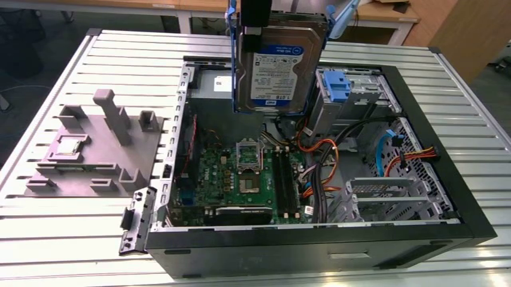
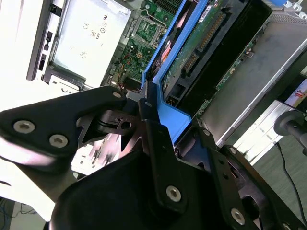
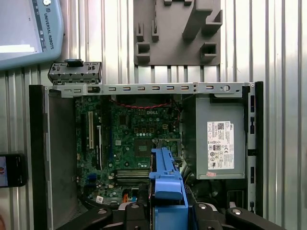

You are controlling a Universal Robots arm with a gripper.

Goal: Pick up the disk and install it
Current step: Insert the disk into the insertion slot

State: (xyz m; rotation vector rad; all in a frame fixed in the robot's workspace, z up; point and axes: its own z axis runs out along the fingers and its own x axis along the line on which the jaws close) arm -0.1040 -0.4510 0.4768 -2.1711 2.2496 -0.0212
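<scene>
The disk (image 1: pixel 277 67) hangs upright above the back of the open computer case (image 1: pixel 319 239), its white-and-blue label facing the exterior view and its blue carrier frame (image 1: pixel 236 54) running along its edges. My gripper (image 1: pixel 271 15) is shut on its upper end. In the second wrist view the black fingers (image 2: pixel 152 125) clamp the blue carrier (image 2: pixel 170 112), and the disk's green circuit side (image 2: pixel 201 40) faces sideways. In the first wrist view the carrier (image 3: pixel 165 184) sticks out from the gripper (image 3: pixel 165 213) over the motherboard (image 3: pixel 134 143).
A grey power-supply box (image 3: pixel 220 143) with a white label fills one corner of the case. A metal drive cage with a blue latch (image 1: pixel 339 89) stands at the exterior view's right of the disk. A grey fixture block (image 1: pixel 96 149) lies on the slatted table (image 1: pixel 64 251).
</scene>
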